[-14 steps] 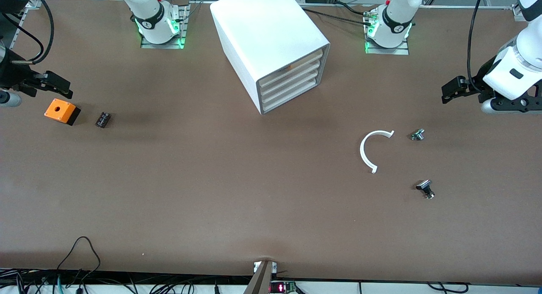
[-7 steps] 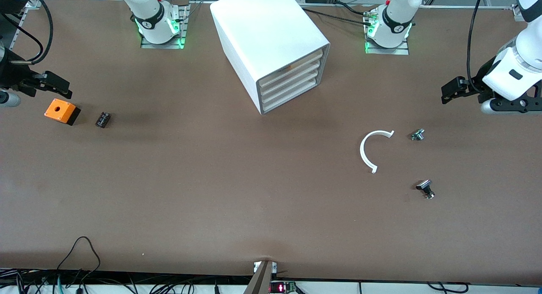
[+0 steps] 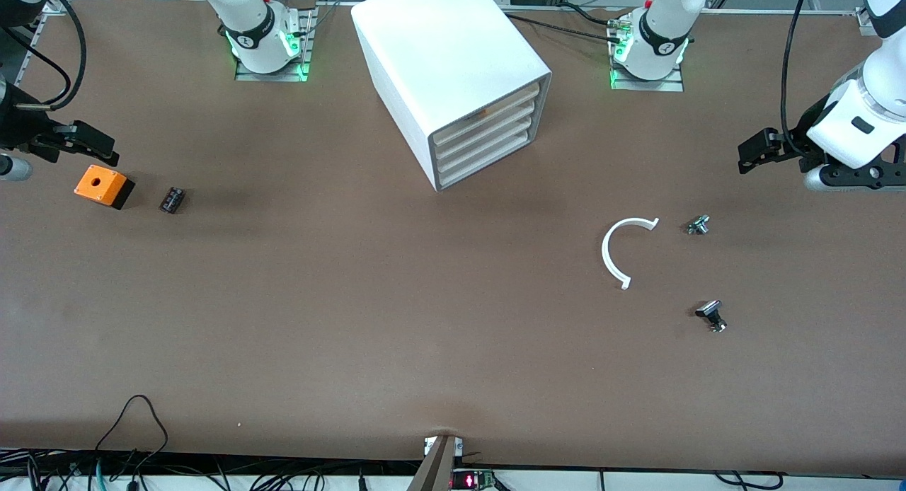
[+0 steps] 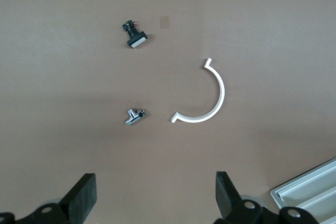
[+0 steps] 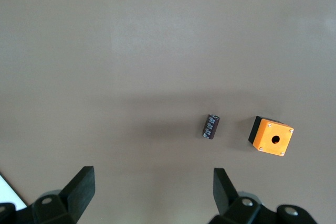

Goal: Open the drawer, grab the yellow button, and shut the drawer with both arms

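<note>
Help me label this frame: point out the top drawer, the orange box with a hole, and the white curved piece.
drawer [image 3: 488, 111], front view, middle of its cream front.
orange box [image 3: 98, 183], front view, top face beside the hole.
white curved piece [image 3: 606, 249], front view, middle of the arc.

Lying toward the right arm's end: orange box [image 3: 103, 185] beside small black part [image 3: 172, 199]. Resting toward the left arm's end: white half-ring [image 3: 623, 249], silver part [image 3: 698, 225], black-capped part [image 3: 711, 315].

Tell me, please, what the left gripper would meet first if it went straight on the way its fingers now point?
The left gripper hangs open, and the small silver part and the white half ring are both in view. Depth is unclear, so I cannot say what it would reach first.
</note>
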You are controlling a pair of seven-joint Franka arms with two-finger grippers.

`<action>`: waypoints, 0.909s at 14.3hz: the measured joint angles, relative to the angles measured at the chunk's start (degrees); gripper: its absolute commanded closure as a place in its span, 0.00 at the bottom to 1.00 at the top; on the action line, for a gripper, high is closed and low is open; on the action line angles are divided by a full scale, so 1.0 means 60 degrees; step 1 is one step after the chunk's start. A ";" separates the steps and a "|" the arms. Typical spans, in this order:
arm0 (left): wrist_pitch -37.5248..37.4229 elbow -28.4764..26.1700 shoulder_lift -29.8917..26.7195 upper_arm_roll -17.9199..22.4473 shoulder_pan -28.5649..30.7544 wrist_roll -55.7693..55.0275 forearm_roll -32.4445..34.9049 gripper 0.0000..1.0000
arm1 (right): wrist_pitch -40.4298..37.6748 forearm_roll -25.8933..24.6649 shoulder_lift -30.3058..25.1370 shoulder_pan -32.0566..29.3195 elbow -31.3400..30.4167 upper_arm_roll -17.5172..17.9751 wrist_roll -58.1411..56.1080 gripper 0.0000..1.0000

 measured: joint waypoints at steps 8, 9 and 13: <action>0.0000 0.0000 0.0005 0.0026 0.0045 0.0000 0.0000 0.00 | 0.0050 0.0081 0.0424 0.0257 0.0354 0.0119 -0.0018 0.00; 0.0001 0.0000 0.0010 0.0027 0.0070 0.0000 0.0000 0.00 | 0.0047 0.0080 0.0423 0.0322 0.0355 0.0125 -0.0025 0.00; 0.0004 0.0006 0.0019 0.0022 0.0090 0.0000 0.0000 0.00 | -0.0007 0.0078 0.0426 0.0542 0.0354 0.0134 -0.0027 0.00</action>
